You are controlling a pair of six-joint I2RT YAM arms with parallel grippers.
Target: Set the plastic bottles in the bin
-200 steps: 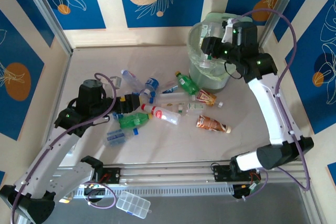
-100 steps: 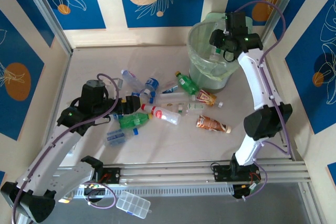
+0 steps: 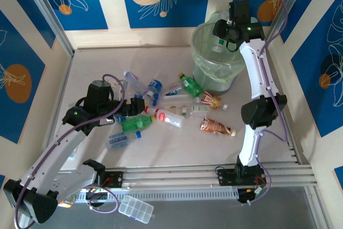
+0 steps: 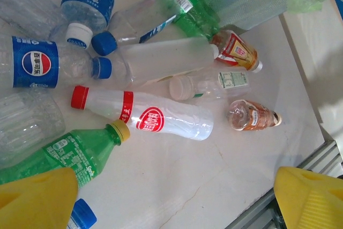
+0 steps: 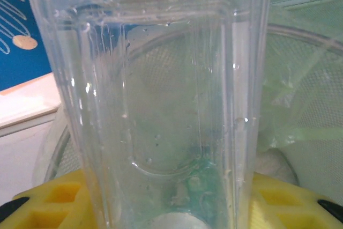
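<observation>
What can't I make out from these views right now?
Inside the bin: top view, crinkled liner and the right gripper hide it; right wrist view, the clear bottle blocks it.
The clear bottle's lower end: right wrist view, cut off by the bottom edge.
Base of the green bottle: left wrist view, behind the left fingers.
Bottle under the lowest blue cap: cut off by the bottom edge.

Enclosed far, left and right by cream walls (image 3: 110, 4) bearing blue panels (image 3: 177, 4) with white leaves and orange discs. Floored with a pale, marble-look table top (image 3: 177, 148), edged near by aluminium rails (image 3: 177, 174). Lit evenly.
</observation>
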